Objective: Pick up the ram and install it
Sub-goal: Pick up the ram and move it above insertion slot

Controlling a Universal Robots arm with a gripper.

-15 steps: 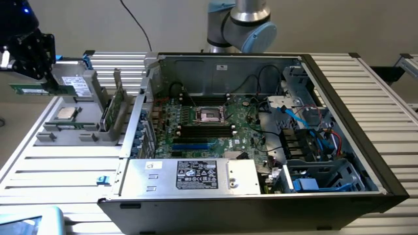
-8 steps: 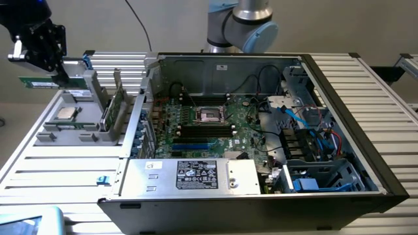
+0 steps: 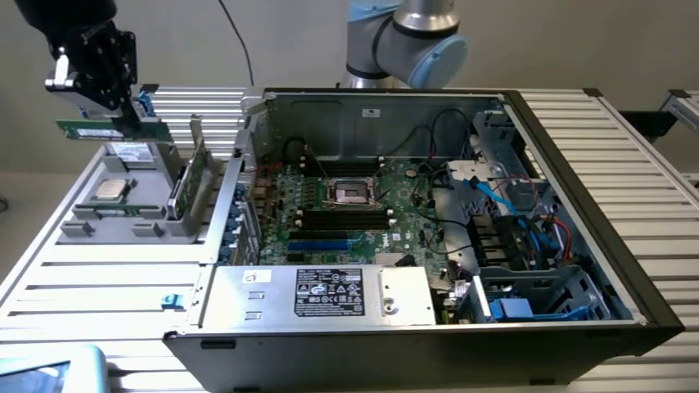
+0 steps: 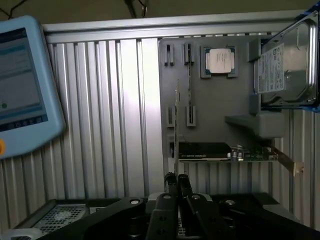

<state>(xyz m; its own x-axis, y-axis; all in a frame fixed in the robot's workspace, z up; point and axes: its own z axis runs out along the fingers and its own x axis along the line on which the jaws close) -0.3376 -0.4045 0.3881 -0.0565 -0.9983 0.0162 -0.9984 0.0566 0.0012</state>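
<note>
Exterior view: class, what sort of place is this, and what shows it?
Probably a robotic computer-assembly bench: an open computer case with motherboard exposed, a grey parts holder, a robot arm.

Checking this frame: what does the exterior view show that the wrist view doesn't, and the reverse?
Exterior view adds: the open computer case, its motherboard with empty memory slots, and the power supply.

Wrist view adds: the face of the blue-framed pendant's screen, and the ram seen edge-on, running up from the fingers.

Both: the gripper shut on the ram, clear of the case, near the grey holder with the processor chip, drive and expansion card.
</note>
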